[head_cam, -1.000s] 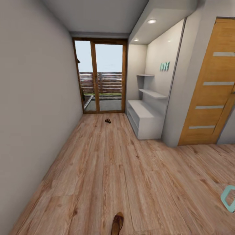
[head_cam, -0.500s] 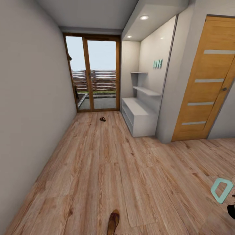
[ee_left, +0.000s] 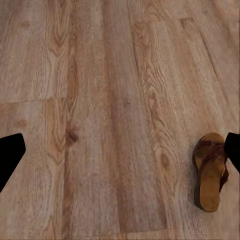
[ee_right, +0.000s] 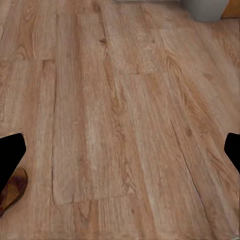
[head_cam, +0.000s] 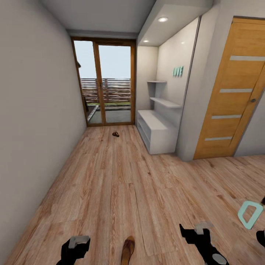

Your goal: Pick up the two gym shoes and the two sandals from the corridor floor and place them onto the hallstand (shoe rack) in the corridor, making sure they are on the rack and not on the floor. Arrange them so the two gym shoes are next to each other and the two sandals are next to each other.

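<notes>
One brown sandal point(head_cam: 128, 250) lies on the corridor floor point(head_cam: 121, 184) at the near edge of the head view, between my two arms. The other sandal point(head_cam: 115, 134) lies far down the corridor by the glass door. The pale hallstand point(head_cam: 158, 132) stands against the right wall, its top bare. My left gripper point(head_cam: 76, 246) is left of the near sandal and my right gripper point(head_cam: 197, 232) is right of it. In the left wrist view the sandal point(ee_left: 210, 171) lies beside one finger of the open left gripper point(ee_left: 120, 155). The right gripper point(ee_right: 120, 152) is open over bare planks, the sandal point(ee_right: 11, 192) at the edge. The gym shoes are out of view.
A glass door point(head_cam: 105, 84) closes the corridor's far end. An orange wooden door point(head_cam: 235, 92) is on the right past the hallstand's alcove. A teal frame-like object point(head_cam: 250, 214) lies on the floor at the right. A plain wall point(head_cam: 33, 129) runs along the left.
The head view first shifted a little as the camera moved, then held still. Both arms have come up into the bottom of the head view. The sandals have not moved.
</notes>
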Available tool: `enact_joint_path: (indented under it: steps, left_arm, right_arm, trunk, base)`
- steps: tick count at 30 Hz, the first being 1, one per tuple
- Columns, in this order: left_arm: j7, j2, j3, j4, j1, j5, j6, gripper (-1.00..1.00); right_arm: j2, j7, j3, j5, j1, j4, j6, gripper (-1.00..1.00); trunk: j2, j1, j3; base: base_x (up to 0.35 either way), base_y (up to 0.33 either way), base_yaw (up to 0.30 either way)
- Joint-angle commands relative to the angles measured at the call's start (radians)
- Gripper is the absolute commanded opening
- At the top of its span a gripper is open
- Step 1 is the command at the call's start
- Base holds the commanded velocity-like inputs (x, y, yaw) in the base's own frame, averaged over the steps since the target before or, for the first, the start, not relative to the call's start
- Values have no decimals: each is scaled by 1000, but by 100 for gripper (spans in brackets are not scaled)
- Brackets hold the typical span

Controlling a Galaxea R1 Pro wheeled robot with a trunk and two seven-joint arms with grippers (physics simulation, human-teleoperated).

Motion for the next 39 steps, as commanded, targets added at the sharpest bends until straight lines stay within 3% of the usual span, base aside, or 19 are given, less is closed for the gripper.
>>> enact_joint_path:
  steps: [1,3,10,23,39]
  left_arm:
    - [0,-5,0,-1,-72,2,19,100]
    - [-4,-17,0,-3,-117,-6,99,100]
    - [-11,-27,1,-4,-151,-36,161,100]
    - [-13,-33,4,3,-145,-82,173,100]
    - [-13,-46,4,7,-145,-88,167,100]
  right_arm:
    - [0,1,0,-4,-65,-47,43,100]
    - [-1,2,0,-4,-116,-81,112,100]
    - [-4,1,1,-4,-173,-127,160,100]
    - [-9,2,3,3,-188,-130,172,100]
    - [-9,1,3,0,-189,-97,174,100]
  trunk:
    - [-1,0,-1]
    - [-1,0,-1]
    - [-1,0,-1]
    - [-1,0,-1]
    - [-1,0,-1]
  base:
    - [0,0,0]
    - [0,0,0]
    - [0,0,0]
    - [0,0,0]
    - [0,0,0]
